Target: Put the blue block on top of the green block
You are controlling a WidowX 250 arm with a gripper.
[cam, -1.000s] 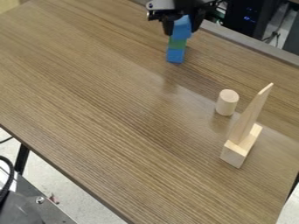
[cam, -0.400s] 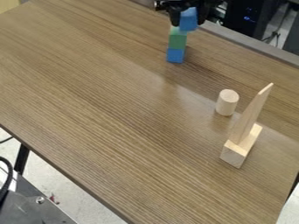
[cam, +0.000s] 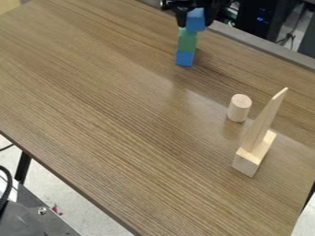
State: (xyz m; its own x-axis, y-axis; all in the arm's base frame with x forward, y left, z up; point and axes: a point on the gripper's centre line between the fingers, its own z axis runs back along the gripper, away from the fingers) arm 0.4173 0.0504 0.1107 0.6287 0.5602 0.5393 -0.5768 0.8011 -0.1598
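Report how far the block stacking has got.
Done: the green block stands on the lower blue block. In hand: the tool holds the upper blue block at the green block's top. Left, apparently: settling it squarely and letting go; whether they touch is unclear.

The black wrist [cam: 192, 3] points its slightly parted jaws downward.

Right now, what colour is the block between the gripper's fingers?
That block is blue, clearest in camera view.
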